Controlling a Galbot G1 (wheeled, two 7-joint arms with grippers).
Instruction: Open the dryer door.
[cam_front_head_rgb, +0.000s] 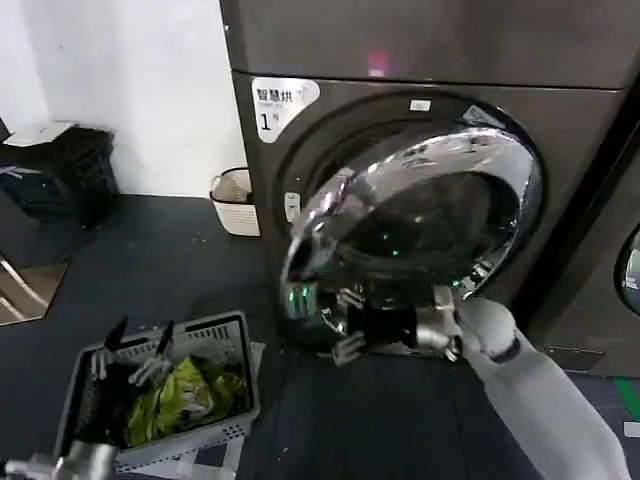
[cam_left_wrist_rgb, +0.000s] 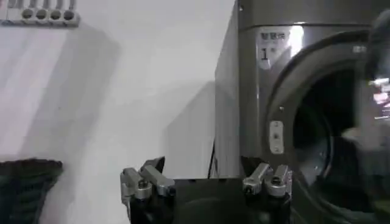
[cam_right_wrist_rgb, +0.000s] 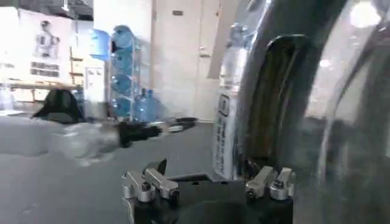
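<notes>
The dryer door (cam_front_head_rgb: 430, 200), a chrome-ringed porthole with dark glass, stands swung partly out from the dark grey dryer (cam_front_head_rgb: 400, 50). The drum opening shows behind it (cam_left_wrist_rgb: 329, 134). My right gripper (cam_front_head_rgb: 335, 322) is at the door's lower left edge, open, its fingers spread beside the rim. In the right wrist view the door (cam_right_wrist_rgb: 317, 109) rises close beside the right gripper (cam_right_wrist_rgb: 206, 169), with nothing between the fingers. My left gripper (cam_front_head_rgb: 135, 350) hangs open low on the left, above a basket. The left gripper (cam_left_wrist_rgb: 204, 167) faces the dryer's side and front.
A grey laundry basket (cam_front_head_rgb: 215, 325) with yellow-green cloth (cam_front_head_rgb: 190, 395) sits on the dark floor at lower left. A small beige bin (cam_front_head_rgb: 235, 200) stands against the white wall. A neighbouring machine (cam_front_head_rgb: 625, 270) is at the right. Blue water bottles (cam_right_wrist_rgb: 125, 73) stand far off.
</notes>
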